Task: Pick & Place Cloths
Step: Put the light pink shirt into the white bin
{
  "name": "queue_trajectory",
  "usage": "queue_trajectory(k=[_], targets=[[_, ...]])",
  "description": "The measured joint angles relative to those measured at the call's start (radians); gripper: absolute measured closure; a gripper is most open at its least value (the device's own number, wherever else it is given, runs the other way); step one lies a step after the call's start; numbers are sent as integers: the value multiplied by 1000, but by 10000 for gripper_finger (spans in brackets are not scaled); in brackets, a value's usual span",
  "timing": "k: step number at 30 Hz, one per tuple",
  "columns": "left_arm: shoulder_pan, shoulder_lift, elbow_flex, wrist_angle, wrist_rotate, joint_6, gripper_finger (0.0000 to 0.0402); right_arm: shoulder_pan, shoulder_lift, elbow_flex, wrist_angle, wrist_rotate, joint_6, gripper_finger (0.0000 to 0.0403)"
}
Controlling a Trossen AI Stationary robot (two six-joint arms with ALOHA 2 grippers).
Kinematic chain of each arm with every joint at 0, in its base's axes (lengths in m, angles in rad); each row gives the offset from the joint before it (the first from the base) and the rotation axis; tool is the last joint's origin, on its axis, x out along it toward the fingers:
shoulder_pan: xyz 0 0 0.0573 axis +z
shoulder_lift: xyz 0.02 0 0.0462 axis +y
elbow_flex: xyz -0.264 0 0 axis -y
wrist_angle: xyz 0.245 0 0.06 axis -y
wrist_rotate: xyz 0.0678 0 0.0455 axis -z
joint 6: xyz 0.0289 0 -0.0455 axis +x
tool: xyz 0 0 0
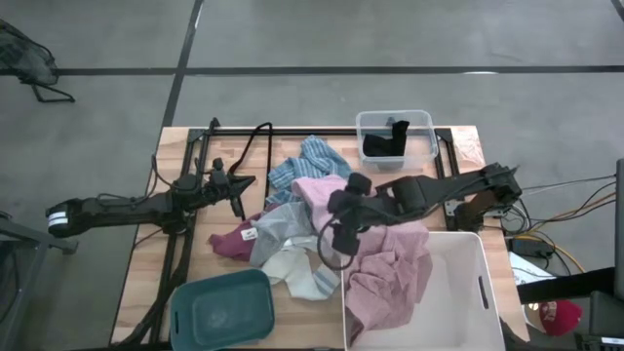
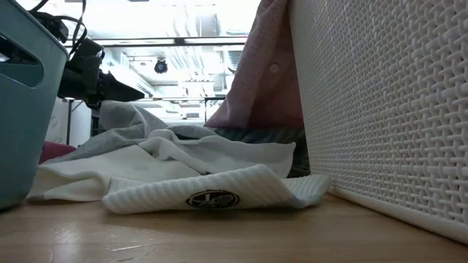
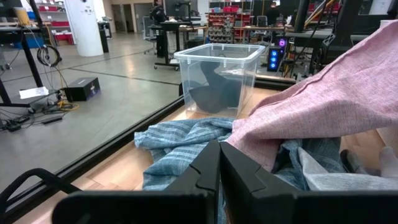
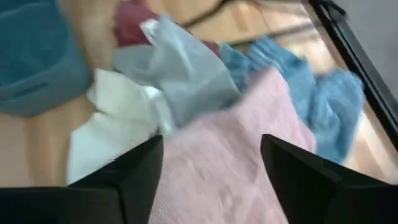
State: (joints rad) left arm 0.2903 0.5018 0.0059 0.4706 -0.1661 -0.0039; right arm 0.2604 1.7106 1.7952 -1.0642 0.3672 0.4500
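A heap of cloths lies mid-table. The pink cloth [image 1: 390,268] [image 4: 230,162] [image 3: 323,106] drapes from the heap over the white bin's rim and partly into it. Around it lie the blue-striped cloth [image 1: 307,161] [image 3: 180,140], a grey one [image 1: 278,229], a maroon one [image 1: 229,239] and a white ribbed one [image 1: 297,273] [image 2: 205,183]. A black cloth [image 1: 385,141] sits in the clear bin. My right gripper [image 1: 336,216] [image 4: 211,142] hovers open over the pink cloth; whether it touches, I cannot tell. My left gripper [image 1: 252,181] [image 3: 219,162] is shut, left of the heap, pointing at it.
The white bin [image 1: 458,283] [image 2: 380,109] stands at the near right and the teal bin [image 1: 222,310] [image 2: 22,109] at the near left. The clear bin [image 1: 395,122] is at the far edge. A black frame rail [image 1: 292,132] runs along the far side.
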Motion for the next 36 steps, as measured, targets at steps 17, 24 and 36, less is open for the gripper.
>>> queue_trajectory(k=[17, 24, 36], targets=[[0, 0, 0, 0, 0, 0, 388, 12, 4, -16, -272, -160, 297, 95], [0, 0, 0, 0, 0, 0, 388, 12, 5, -18, -263, -159, 304, 84], [0, 0, 0, 0, 0, 0, 388, 8, 3, -18, -247, -159, 283, 108]])
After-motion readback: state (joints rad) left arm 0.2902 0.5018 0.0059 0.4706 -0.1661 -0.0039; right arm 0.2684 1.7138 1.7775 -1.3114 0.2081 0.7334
